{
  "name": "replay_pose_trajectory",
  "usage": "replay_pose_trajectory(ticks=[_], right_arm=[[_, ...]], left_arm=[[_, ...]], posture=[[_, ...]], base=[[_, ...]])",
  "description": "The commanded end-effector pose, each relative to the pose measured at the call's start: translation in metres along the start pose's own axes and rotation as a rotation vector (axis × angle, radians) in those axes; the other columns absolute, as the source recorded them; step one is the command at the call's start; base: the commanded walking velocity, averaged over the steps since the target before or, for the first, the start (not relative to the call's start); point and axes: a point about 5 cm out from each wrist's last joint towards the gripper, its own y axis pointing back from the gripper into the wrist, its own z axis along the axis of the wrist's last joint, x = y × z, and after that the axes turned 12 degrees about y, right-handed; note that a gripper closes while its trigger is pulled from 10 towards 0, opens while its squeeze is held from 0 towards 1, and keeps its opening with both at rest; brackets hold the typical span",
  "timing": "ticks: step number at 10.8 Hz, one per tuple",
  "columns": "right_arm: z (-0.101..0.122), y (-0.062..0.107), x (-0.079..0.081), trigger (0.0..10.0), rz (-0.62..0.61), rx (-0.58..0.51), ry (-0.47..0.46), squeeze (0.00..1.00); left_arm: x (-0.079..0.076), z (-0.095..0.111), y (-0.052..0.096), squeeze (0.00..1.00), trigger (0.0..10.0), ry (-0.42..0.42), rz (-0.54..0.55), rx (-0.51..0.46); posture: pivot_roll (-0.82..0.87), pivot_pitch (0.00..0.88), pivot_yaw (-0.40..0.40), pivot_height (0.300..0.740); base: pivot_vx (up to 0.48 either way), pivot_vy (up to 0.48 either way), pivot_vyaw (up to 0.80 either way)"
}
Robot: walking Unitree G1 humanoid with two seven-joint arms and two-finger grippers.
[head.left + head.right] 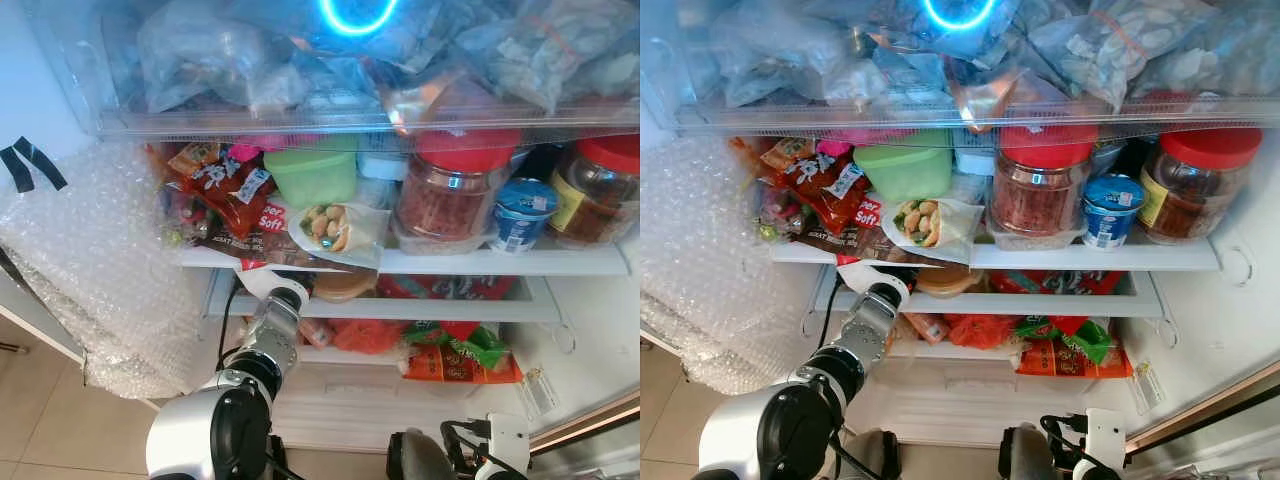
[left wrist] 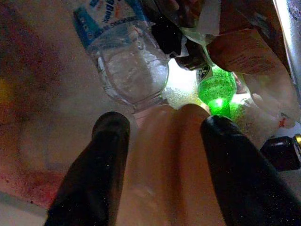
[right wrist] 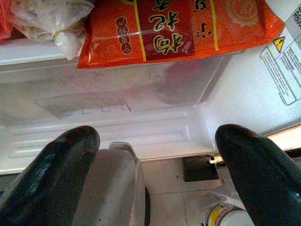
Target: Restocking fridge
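Note:
The open fridge has a packed middle shelf [image 1: 560, 262]. My left arm [image 1: 262, 345] reaches up into the narrow shelf below it, beside a tan round container [image 1: 345, 285]. In the left wrist view my left gripper [image 2: 162, 123] is shut on a pale orange smooth container [image 2: 164, 165] that spans the gap between its fingers. A clear water bottle [image 2: 127, 61] lies just beyond the fingertips. My right gripper [image 3: 157, 136] hangs low and open with nothing in it, facing the white bottom drawer [image 3: 117, 127] under an orange snack packet [image 3: 169, 28].
The middle shelf holds a green tub [image 1: 315, 175], a red-lidded jar [image 1: 455, 190], a blue yoghurt cup [image 1: 522, 212], a packet of soft wraps and red snack bags [image 1: 225, 185]. Bubble wrap [image 1: 90, 270] hangs at the left. Plastic bags [image 1: 200, 50] crowd the top drawer.

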Motion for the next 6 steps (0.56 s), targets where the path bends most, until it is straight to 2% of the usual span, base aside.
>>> replay_pose_trajectory(ticks=[1,5,6], right_arm=[[-0.0048,0.0026,-0.0009,10.0,-0.011,0.013,-0.017,0.00],[-0.0046,0.0020,-0.0010,10.0,-0.014,0.019,-0.021,0.00],[-0.0038,0.0013,0.0012,10.0,-0.012,0.017,-0.022,0.00]], left_arm=[[-0.0100,0.0016,-0.0024,1.00,10.0,0.014,-0.054,-0.017],[-0.0037,0.0042,0.0045,1.00,10.0,0.010,-0.101,-0.051],[-0.0031,0.0035,0.0075,0.00,10.0,-0.017,-0.116,-0.063]], posture=[[-0.02,0.101,0.068,0.639],[-0.02,0.101,0.072,0.639],[-0.01,0.100,0.072,0.639]], base=[[0.000,0.000,0.00],[0.000,0.000,0.00],[0.000,0.000,0.00]])
